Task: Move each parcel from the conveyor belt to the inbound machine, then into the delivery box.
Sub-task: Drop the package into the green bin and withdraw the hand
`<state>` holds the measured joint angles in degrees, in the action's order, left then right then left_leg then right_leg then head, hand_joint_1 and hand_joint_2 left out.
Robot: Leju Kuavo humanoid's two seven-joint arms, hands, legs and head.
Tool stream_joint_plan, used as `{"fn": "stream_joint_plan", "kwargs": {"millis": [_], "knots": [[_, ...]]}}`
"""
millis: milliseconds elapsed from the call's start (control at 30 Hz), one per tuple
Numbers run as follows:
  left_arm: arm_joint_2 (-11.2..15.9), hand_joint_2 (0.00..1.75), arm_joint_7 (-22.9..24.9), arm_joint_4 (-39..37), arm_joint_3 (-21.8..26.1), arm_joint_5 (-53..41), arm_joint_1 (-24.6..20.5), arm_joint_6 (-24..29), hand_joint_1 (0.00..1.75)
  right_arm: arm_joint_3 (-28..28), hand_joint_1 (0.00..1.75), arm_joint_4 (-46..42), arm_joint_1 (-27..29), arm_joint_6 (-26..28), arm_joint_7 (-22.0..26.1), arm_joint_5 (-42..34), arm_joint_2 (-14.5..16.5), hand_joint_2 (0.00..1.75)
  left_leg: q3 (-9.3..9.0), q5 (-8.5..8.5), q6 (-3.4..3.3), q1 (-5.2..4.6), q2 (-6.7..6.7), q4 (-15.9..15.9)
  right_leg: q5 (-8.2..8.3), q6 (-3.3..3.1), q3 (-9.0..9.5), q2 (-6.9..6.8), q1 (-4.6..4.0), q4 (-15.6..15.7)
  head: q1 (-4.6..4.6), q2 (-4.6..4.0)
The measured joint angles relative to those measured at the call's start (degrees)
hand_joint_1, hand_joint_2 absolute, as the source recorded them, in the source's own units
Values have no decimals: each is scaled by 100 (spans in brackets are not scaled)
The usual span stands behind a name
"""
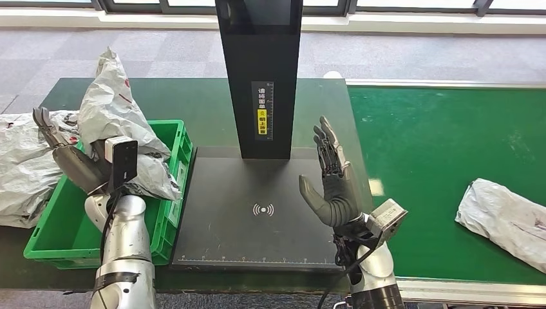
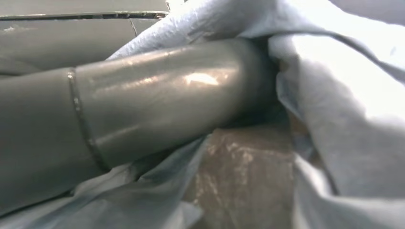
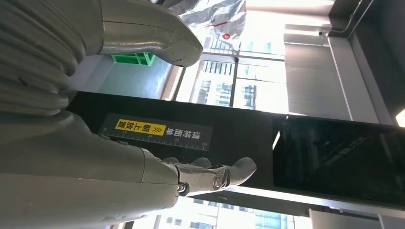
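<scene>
From above, the left robot hand (image 1: 64,151) at the frame's left is open against a grey parcel (image 1: 119,122) standing over the green box (image 1: 169,193); its wrist camera adds the thumb (image 2: 143,109) pressed into the wrinkled plastic. The right robot hand (image 1: 331,180) is open and empty above the black machine (image 1: 257,212). Another parcel (image 1: 505,219) lies on the belt (image 1: 425,148), lower right.

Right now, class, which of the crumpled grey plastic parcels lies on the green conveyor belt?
The flat grey plastic parcel at the far right lies alone on the green conveyor belt. The other parcels sit around the green plastic crate on the left.
</scene>
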<state>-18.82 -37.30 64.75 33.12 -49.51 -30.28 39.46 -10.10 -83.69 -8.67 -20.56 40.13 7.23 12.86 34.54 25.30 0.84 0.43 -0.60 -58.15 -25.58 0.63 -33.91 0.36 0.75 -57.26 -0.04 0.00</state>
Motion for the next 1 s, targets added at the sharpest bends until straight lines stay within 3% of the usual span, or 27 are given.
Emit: {"fn": "stream_joint_plan", "kwargs": {"millis": [367, 1000], "knots": [[-20, 0, 509, 477, -107, -865, 133, 67, 0, 7, 0, 0, 13, 58, 0, 64, -3, 175, 0, 0, 0, 0, 0, 0, 0, 0, 0, 1, 0, 0, 0, 0], [-59, 0, 622, 1133, 357, -940, 133, 73, 0, 70, 0, 115, -62, 64, 0, 100, -3, 175, 0, 0, 0, 0, -1, 0, 0, 0, 1, 0, 0, 0, 0, 0]]}}
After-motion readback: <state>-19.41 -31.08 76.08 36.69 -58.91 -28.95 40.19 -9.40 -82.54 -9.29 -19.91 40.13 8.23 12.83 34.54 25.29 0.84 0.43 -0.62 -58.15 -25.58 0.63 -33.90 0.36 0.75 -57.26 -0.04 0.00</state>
